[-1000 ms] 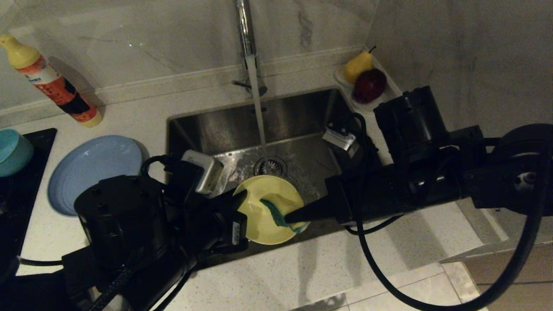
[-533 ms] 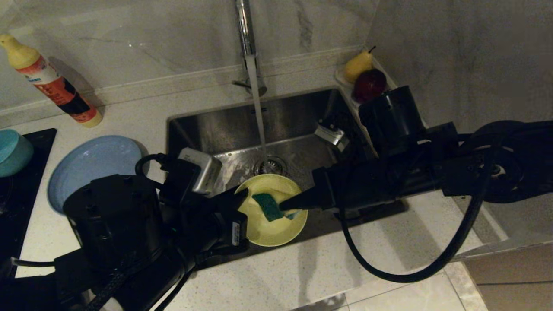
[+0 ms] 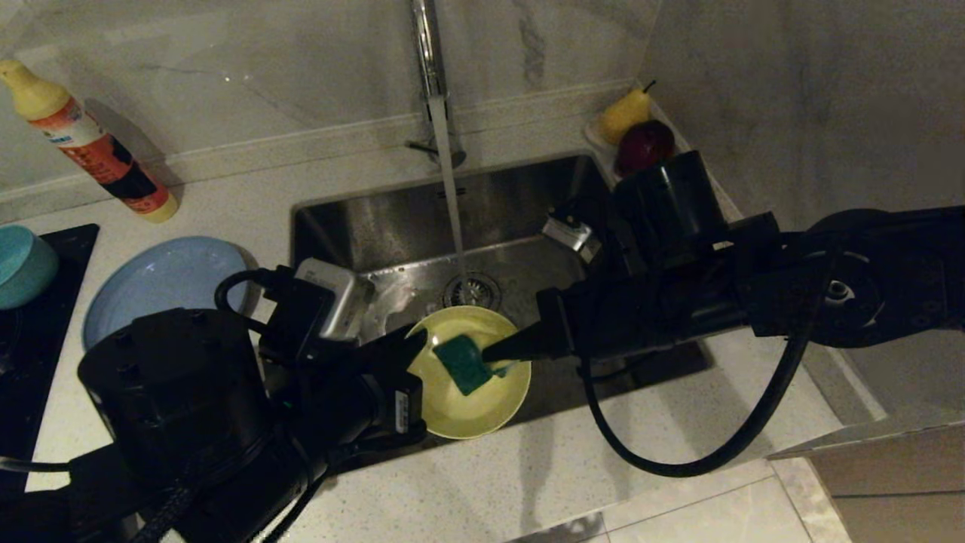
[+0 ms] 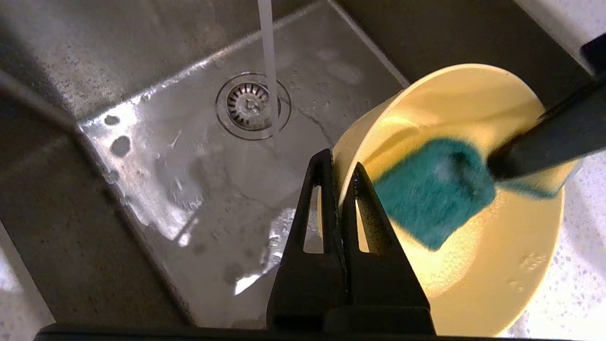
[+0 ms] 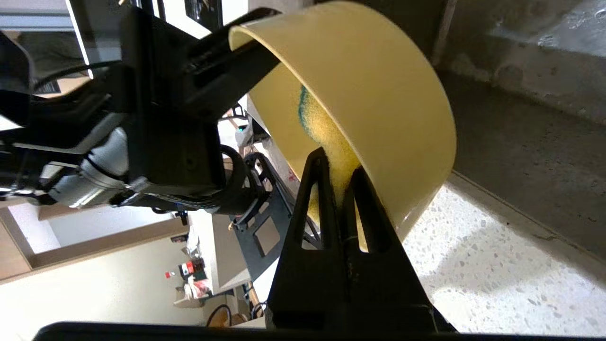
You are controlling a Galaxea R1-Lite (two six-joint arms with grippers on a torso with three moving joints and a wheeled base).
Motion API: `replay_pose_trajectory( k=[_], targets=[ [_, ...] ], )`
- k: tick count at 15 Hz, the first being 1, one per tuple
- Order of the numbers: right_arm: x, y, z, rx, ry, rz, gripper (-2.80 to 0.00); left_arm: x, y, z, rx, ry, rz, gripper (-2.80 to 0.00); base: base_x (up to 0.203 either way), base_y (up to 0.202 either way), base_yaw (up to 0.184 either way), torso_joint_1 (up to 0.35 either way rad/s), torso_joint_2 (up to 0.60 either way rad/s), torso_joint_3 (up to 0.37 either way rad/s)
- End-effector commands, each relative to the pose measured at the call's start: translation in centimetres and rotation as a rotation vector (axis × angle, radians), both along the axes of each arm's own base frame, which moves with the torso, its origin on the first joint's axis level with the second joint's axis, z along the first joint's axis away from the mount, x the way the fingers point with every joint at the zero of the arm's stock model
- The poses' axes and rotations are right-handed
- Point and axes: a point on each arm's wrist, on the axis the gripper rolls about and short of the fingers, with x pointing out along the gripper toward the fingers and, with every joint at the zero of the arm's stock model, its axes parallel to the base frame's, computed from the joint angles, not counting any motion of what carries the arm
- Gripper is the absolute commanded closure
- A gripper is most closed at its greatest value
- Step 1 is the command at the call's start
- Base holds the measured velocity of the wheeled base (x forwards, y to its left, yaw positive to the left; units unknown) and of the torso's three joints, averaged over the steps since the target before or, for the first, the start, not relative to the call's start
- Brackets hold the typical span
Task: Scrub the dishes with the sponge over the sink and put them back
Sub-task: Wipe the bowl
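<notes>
While the left gripper (image 3: 411, 348) pinched the far-left rim of the yellow bowl (image 3: 471, 403) with its fingers pressed tight on the wall, the bowl hung tilted over the front edge of the sink (image 3: 520, 204), its mouth turned up and toward the right arm. The right gripper (image 3: 494, 354) was clamped on the sponge (image 3: 461, 365), green face up, and pressed it into the bowl's hollow. A second earlier the sponge had sat bunched at the bowl's right lip; it had since slid inward toward the centre and lay flatter, and the bowl had drifted slightly lower and leftward. That reads as a scrubbing stroke under way on the first dish, with the inside only partly covered.

Beyond the bowl, water ran from the tap (image 3: 428, 68) onto the drain (image 3: 472, 289). Farther left, the blue plate (image 3: 162, 290) waited on the counter and the teal bowl (image 3: 22, 265) on the black cooktop, apparently unwashed.

From the left wrist, the fingers' bite on the thin rim was plain, and the stream fell clear of the bowl. Only the right wrist view showed the sponge's yellow underside squeezed between that gripper's fingertips and pushed against the inner wall, plus the bowl's outer side, which the head view hid.
</notes>
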Motion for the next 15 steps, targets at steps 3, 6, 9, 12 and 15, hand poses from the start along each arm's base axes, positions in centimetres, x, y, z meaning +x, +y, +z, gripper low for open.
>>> replay_pose_trajectory(
  k=[3,6,9,12,15],
  targets=[
    [-1.6,-1.0,2.5,0.051,-0.015,-0.003,0.0,0.3,-0.2,-1.5,0.047,0.03,0.018,0.0,0.0,0.0,0.0,0.0,0.0,0.0],
    [-2.9,0.0,2.3,0.042,-0.004,0.04,0.0,0.8,-0.6,-1.4,0.021,-0.008,0.056,0.0,0.0,0.0,0.0,0.0,0.0,0.0],
    [-3.1,0.9,1.3,-0.013,0.014,0.019,0.0,0.2,0.0,-1.7,0.093,-0.027,0.061,0.0,0.0,0.0,0.0,0.0,0.0,0.0],
    [-2.7,1.6,0.5,-0.059,0.006,-0.023,0.0,-0.2,0.5,-1.6,0.094,-0.034,0.068,0.0,0.0,0.0,0.0,0.0,0.0,0.0],
    [-2.1,2.0,-0.2,-0.098,0.011,-0.065,0.0,-0.7,0.8,-1.0,0.1,-0.059,0.066,0.0,0.0,0.0,0.0,0.0,0.0,0.0]
  ],
)
